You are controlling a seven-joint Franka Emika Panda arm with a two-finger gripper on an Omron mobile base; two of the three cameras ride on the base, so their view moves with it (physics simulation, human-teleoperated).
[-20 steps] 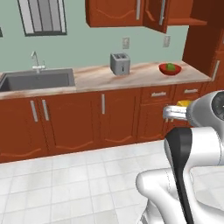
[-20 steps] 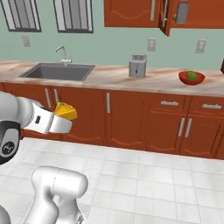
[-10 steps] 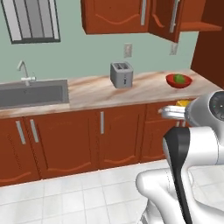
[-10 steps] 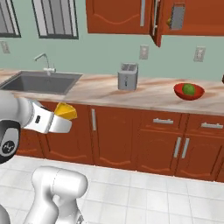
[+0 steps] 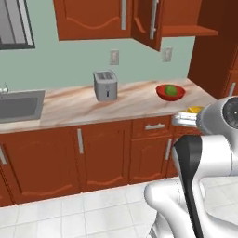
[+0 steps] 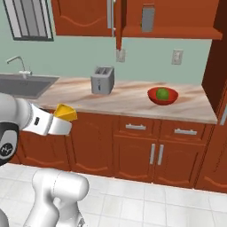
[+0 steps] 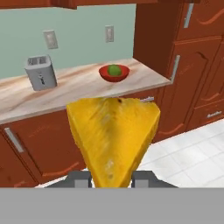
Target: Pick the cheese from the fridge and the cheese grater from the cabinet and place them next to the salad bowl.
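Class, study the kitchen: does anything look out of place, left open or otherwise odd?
One wall cabinet door stands open above the counter, with the cheese grater on its shelf. The gripper holds the cheese out over the floor, away from the salad bowl. Nothing looks spilled or damaged.

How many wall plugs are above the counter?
2. One outlet is on the wall behind the toaster; the other outlet is farther right, past the bowl. More may be hidden.

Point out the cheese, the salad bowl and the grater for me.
cheese (image 7: 114, 135), hand view, middle of its yellow face.
salad bowl (image 6: 154, 98), right base view, red front wall.
grater (image 6: 148, 18), right base view, grey face, in open cabinet.
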